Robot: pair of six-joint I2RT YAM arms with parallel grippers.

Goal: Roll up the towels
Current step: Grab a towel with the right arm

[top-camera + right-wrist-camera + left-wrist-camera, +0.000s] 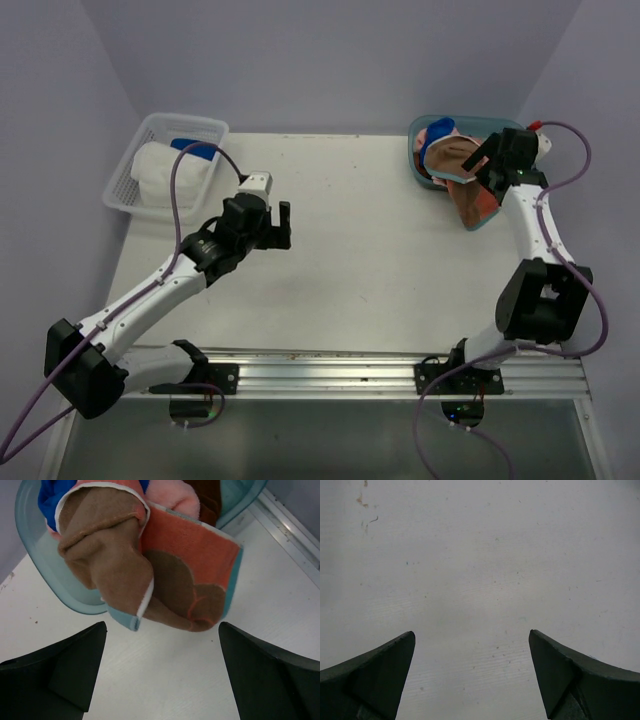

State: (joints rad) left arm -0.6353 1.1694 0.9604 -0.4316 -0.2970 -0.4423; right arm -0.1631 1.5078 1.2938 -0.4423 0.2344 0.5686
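The right gripper [162, 640] has its jaws spread wide and holds nothing. Just ahead of it, a brown-and-orange terry towel with teal edging [175, 575] droops over the rim of the translucent teal plastic tub [35, 565] onto the white table [165, 690] — its hanging corner probably makes an easy pinch. The left gripper [472, 645], equally open and empty, hovers over the table — likely waiting to help flatten.

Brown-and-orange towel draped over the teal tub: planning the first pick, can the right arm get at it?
Probably yes: the right gripper is open just before the towel, which hangs out over the tub, nothing between them.
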